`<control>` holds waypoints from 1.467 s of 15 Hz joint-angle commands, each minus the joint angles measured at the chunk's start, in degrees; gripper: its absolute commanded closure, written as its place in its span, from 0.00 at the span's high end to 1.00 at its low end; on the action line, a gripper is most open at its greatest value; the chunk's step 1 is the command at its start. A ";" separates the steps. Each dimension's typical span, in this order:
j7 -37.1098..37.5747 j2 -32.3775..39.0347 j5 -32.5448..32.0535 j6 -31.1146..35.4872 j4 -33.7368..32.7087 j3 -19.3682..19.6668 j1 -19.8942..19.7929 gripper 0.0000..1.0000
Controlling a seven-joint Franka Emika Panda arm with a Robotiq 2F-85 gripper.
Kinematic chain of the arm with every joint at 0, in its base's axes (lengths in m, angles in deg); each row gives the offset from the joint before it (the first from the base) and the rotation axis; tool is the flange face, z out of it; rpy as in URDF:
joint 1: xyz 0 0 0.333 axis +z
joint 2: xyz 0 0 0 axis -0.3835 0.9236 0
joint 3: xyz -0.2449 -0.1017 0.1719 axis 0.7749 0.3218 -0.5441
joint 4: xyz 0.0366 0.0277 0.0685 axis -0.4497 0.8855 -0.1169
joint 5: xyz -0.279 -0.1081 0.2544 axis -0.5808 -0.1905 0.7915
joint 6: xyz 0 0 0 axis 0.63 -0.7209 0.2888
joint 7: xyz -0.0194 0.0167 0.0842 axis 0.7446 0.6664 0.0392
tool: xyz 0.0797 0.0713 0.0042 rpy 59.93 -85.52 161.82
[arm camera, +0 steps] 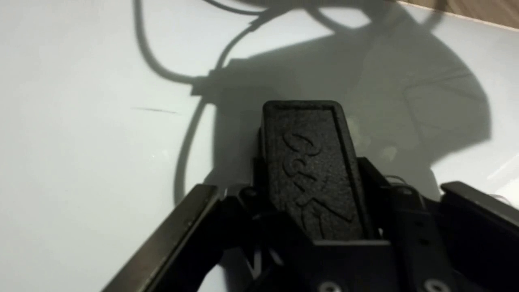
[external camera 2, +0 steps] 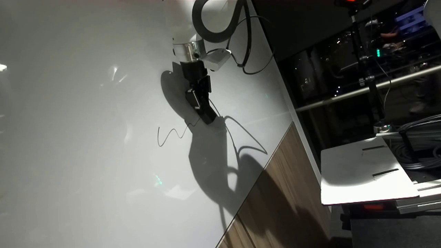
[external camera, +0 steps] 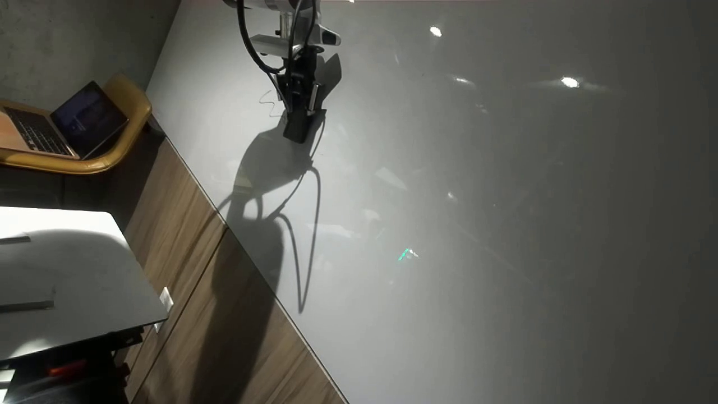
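Observation:
My gripper [arm camera: 312, 162] is shut on a black rectangular block [arm camera: 308, 142] with script lettering cut into its face. One finger presses on each long side. The gripper also shows in both exterior views [external camera: 301, 95] [external camera 2: 200, 92], with the block [external camera: 296, 128] [external camera 2: 207, 114] at its tip. The block is close to a large glossy white board [external camera: 449, 314]; I cannot tell whether it touches. A thin dark wavy line [external camera 2: 174, 129] on the board runs up to the block. Part of a wavy line [external camera: 268, 102] also shows beside the gripper. A faint short stroke [arm camera: 154, 110] shows in the wrist view.
Wood panelling [external camera: 185, 269] borders the board. A laptop [external camera: 84, 120] lies on a tan chair [external camera: 106, 160]. A grey-white panel [external camera 2: 361, 172] stands off beside the wood. A dark cable [external camera 2: 248, 38] loops along the arm. The arm's shadow [external camera 2: 213, 162] falls across the board.

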 commanded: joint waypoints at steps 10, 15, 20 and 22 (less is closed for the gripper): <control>-0.11 12.28 -2.23 -0.18 -14.81 -1.96 7.24 0.30; -0.47 16.08 -3.09 -3.68 -20.25 -1.95 10.51 0.30; -0.97 20.78 -4.24 -9.71 -27.34 -1.72 14.29 0.30; -1.34 22.20 -5.07 -11.74 -29.25 -1.36 15.49 0.30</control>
